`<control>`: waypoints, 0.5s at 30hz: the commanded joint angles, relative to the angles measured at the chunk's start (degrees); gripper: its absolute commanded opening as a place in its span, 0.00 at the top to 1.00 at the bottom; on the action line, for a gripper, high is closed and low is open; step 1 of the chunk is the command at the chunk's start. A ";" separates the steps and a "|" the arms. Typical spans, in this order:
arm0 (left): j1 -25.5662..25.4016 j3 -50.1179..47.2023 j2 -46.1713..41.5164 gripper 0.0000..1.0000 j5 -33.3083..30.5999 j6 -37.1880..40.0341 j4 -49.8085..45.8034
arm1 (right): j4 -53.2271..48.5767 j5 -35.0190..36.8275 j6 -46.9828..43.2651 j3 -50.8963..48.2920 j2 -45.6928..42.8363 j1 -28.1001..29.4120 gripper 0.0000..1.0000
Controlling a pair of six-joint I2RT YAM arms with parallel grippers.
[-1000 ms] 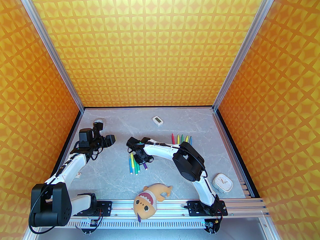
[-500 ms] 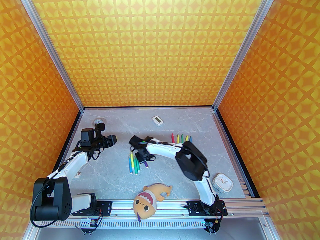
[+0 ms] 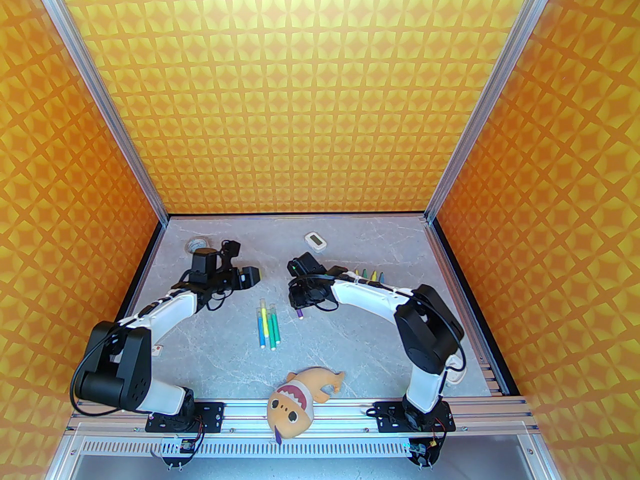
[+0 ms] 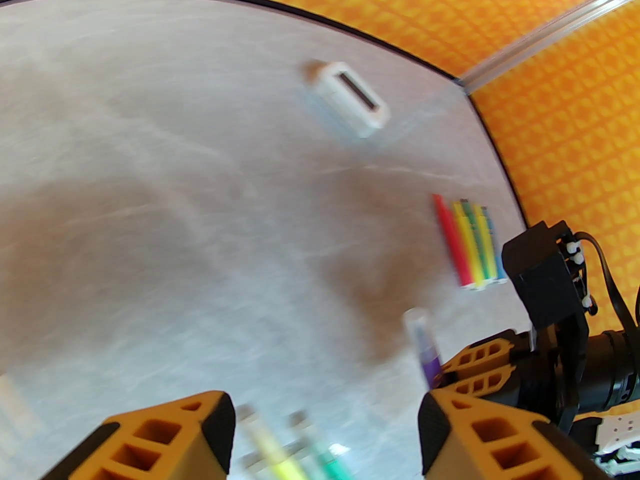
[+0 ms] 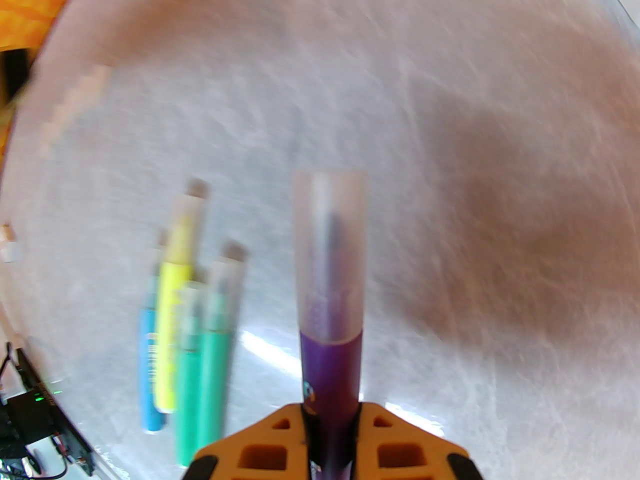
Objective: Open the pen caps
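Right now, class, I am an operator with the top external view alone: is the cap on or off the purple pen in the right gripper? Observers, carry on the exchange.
Observer: On. The right wrist camera shows the translucent cap seated over the tip of the purple pen.
Operator: Where is it held?
Observer: The right gripper clamps the purple barrel below the cap; the whole cap juts free beyond the jaws.
Operator: Is the other arm ready to take the cap?
Observer: The left wrist camera shows the left gripper open wide, the cap ahead of one jaw, not between them.
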 commanded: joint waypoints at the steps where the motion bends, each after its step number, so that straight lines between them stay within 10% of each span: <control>1: -1.94 2.67 1.75 0.37 3.12 -3.95 3.26 | 5.06 -4.03 -2.11 -1.12 -2.15 -0.32 1.00; 15: -6.51 7.47 6.50 0.39 6.33 -5.89 1.84 | 10.59 -7.47 -4.20 -2.67 -5.43 -0.32 1.00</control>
